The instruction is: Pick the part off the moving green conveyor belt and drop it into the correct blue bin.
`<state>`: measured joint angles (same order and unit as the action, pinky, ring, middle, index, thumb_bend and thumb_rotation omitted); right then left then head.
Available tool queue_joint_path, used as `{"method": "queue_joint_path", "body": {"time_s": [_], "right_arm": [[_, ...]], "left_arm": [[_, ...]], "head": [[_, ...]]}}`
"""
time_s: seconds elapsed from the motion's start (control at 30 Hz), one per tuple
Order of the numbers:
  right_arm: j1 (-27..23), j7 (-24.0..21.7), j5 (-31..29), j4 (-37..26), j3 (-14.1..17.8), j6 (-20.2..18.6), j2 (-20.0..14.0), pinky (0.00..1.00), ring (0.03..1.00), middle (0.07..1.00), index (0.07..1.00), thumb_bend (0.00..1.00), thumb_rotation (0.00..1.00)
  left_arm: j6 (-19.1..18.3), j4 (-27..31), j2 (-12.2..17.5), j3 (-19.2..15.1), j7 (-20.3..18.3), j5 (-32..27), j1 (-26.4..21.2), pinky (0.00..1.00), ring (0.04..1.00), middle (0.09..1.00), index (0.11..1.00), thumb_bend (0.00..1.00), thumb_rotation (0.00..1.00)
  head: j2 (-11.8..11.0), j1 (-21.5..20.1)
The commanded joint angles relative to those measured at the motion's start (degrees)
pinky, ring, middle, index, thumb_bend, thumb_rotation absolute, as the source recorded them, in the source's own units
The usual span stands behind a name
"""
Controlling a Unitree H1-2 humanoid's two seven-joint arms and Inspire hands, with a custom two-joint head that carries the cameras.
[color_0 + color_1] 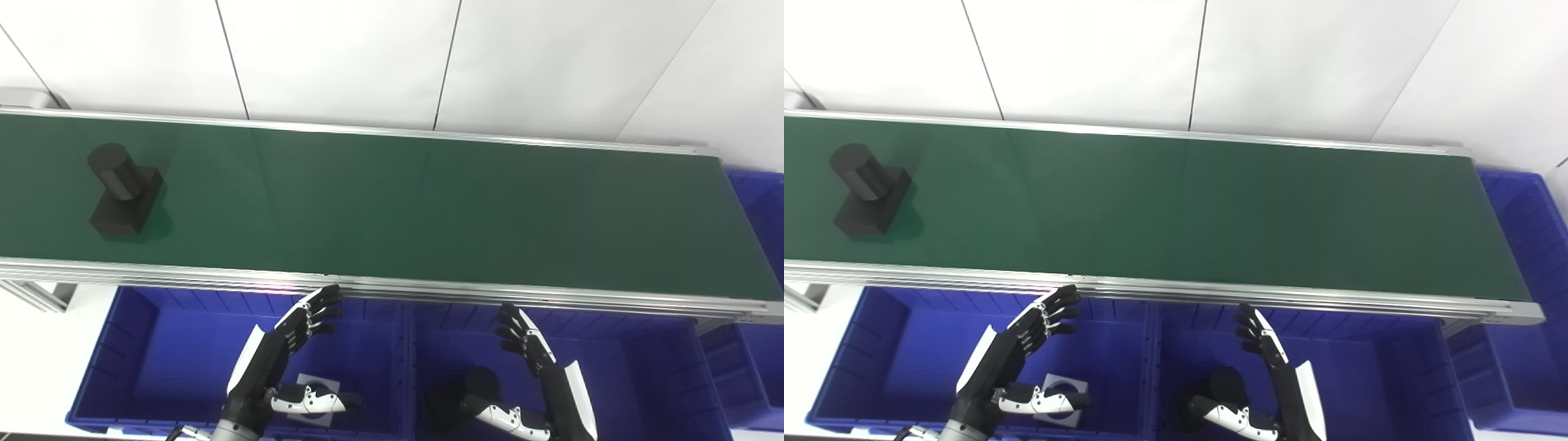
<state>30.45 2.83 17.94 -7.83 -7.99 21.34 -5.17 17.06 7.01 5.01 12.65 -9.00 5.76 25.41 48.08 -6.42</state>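
A black part (pixel 122 190), a cylinder standing on a square base, sits on the green conveyor belt (pixel 429 208) at its far left; it also shows in the right eye view (pixel 868 191). My left hand (pixel 278 361) is open and empty, held over the left blue bin (pixel 141 361) below the belt's front edge. My right hand (pixel 533 380) is open and empty over the middle blue bin (pixel 643 380). Both hands are far to the right of the part and lower than the belt.
The left bin holds a grey square plate with a round hole (pixel 318 392). The middle bin holds a black part (pixel 465 392) under my right hand. Another blue bin (pixel 759 202) stands at the belt's right end. A white wall lies behind.
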Motion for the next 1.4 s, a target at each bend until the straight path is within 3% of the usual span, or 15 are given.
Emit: {"method": "queue_joint_path", "body": {"time_s": [0.0,0.13,0.17,0.2,0.23,0.27,0.43,0.63,0.87,1.1,1.37], "right_arm": [[0.17,0.46,0.08,-1.1,0.36,0.22,0.23,0.78,0.825,0.867,0.914,0.84,0.43],[0.14,0.41,-0.94,0.11,0.86,1.6,-0.47,0.78,0.826,0.87,0.92,0.83,0.43],[0.15,0.37,-1.21,0.34,0.98,1.93,-0.65,0.77,0.825,0.873,0.923,0.83,0.43],[0.18,0.29,-1.95,0.77,1.15,2.72,-1.0,0.77,0.825,0.874,0.924,0.83,0.43],[0.19,0.24,-2.46,1.08,1.26,3.27,-1.24,0.77,0.822,0.869,0.922,0.82,0.4],[0.08,0.47,-3.09,1.81,1.4,4.23,-1.61,0.77,0.819,0.863,0.919,0.81,0.39],[-0.42,1.77,-4.87,4.55,1.38,5.53,-3.31,0.76,0.818,0.861,0.917,0.8,0.37],[-0.16,2.96,-5.63,5.08,0.61,5.57,-4.48,0.79,0.846,0.883,0.93,0.8,0.36],[0.27,6.21,-5.95,3.57,-1.4,5.58,-5.64,0.8,0.848,0.878,0.941,0.79,0.28],[-0.31,12.61,-5.48,0.4,-4.09,5.58,-7.42,0.78,0.811,0.852,0.919,0.83,0.25],[-3.17,14.55,-4.22,-7.0,-5.0,5.58,-9.35,0.77,0.806,0.843,0.909,0.84,0.32]], "left_arm": [[1.65,1.03,-0.19,0.21,0.4,0.14,-0.24,0.74,0.817,0.859,0.871,0.84,0.08],[2.91,-0.46,-0.55,0.72,0.57,0.83,-0.55,0.74,0.813,0.855,0.87,0.84,0.08],[3.19,-0.8,-0.65,0.85,0.67,1.07,-0.6,0.74,0.811,0.85,0.868,0.84,0.08],[3.71,-1.47,-0.97,1.04,0.91,1.41,-0.64,0.74,0.809,0.848,0.867,0.84,0.08],[4.1,-1.96,-1.19,1.19,1.1,1.63,-0.68,0.74,0.801,0.844,0.858,0.86,0.09],[4.56,-2.61,-1.62,1.36,1.46,1.98,-0.66,0.73,0.793,0.84,0.852,0.87,0.08],[5.61,-4.39,-3.13,1.81,2.69,3.08,-0.44,0.69,0.77,0.831,0.831,0.9,0.06],[7.81,-5.98,-3.84,1.91,3.37,3.52,-0.68,0.67,0.757,0.828,0.812,0.92,0.02],[9.02,-7.09,-3.89,1.97,4.16,4.57,-1.26,0.65,0.737,0.811,0.802,0.93,0.04],[9.47,-8.52,-4.13,2.24,4.63,4.37,-2.03,0.65,0.736,0.806,0.799,0.94,0.04],[9.38,-9.81,-4.5,2.46,5.2,4.54,-2.87,0.64,0.727,0.796,0.795,0.95,0.05]], "head": [[-0.19,0.66],[-3.32,7.69],[-3.32,7.69],[-5.18,11.23],[-5.18,11.23],[-7.05,14.06],[-9.53,16.97],[-11.12,16.89],[-11.66,16.07],[-12.91,15.72],[-14.16,15.49]]}}
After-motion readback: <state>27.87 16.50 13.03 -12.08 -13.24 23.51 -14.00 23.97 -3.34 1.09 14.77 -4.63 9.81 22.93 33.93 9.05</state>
